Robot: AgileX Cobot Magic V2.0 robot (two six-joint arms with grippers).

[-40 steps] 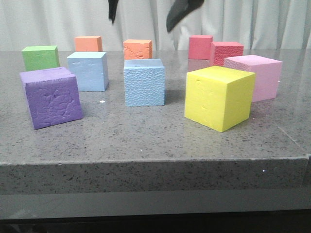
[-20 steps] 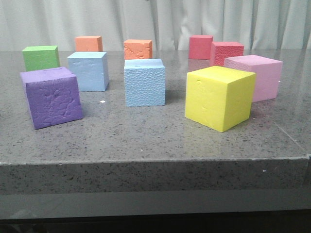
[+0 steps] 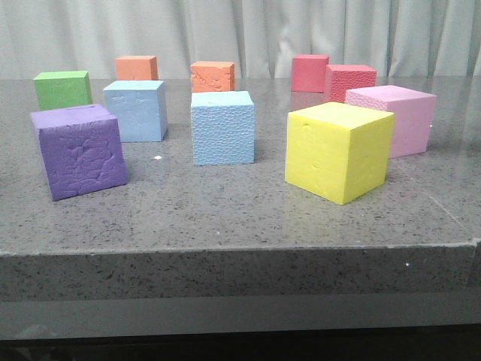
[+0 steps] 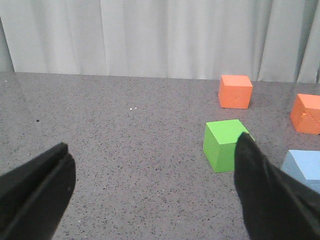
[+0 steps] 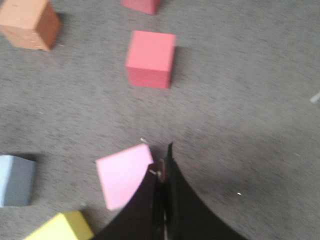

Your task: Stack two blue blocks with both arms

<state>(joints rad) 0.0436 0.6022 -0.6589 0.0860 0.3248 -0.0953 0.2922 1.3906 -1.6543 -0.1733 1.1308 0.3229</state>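
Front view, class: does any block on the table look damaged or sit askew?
Yes. The nearer orange block has a chipped, cracked front face. The yellow block sits turned corner-forward, unlike the squarely facing blue blocks.

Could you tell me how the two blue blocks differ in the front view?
The left blue block sits farther back, near the green cube; the right blue block sits nearer, more central. The left one's front face looks smoother, the right one's finely pitted. Both are sky blue, upright, similar in size, unstacked and apart.
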